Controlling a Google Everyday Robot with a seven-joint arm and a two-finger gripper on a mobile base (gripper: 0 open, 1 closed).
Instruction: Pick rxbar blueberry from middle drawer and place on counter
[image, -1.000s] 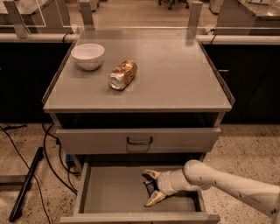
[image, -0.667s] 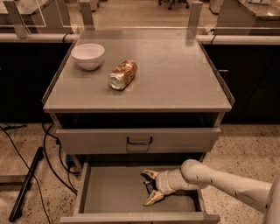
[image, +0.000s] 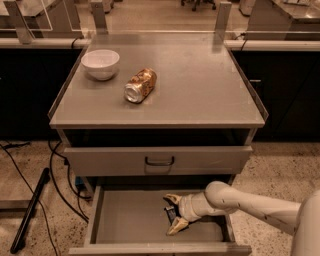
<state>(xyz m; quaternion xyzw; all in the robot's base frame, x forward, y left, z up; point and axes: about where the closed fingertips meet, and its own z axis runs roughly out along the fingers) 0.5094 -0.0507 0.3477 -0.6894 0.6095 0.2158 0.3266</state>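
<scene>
We find the middle drawer (image: 127, 220) pulled out at the bottom of the cabinet, its grey floor exposed. The arm (image: 245, 203) enters from the right and reaches over the drawer's right wall. The gripper (image: 174, 213) sits low inside the drawer, right of centre. Its two pale fingers (image: 178, 226) stand apart, one toward the back and one toward the front. The rxbar blueberry (image: 170, 215) lies on the drawer floor between them as a small dark shape. We cannot tell whether either finger touches it.

The drawer front (image: 160, 161) above, with a dark handle, is closed. On the bench (image: 205, 85) we note a white bowl (image: 100, 63) upright at the back left. A gold-brown can (image: 140, 85) lies on its side just right of the bowl, apart from it. Dark cables (image: 55, 180) run across the speckled floor to the left of the cabinet.
</scene>
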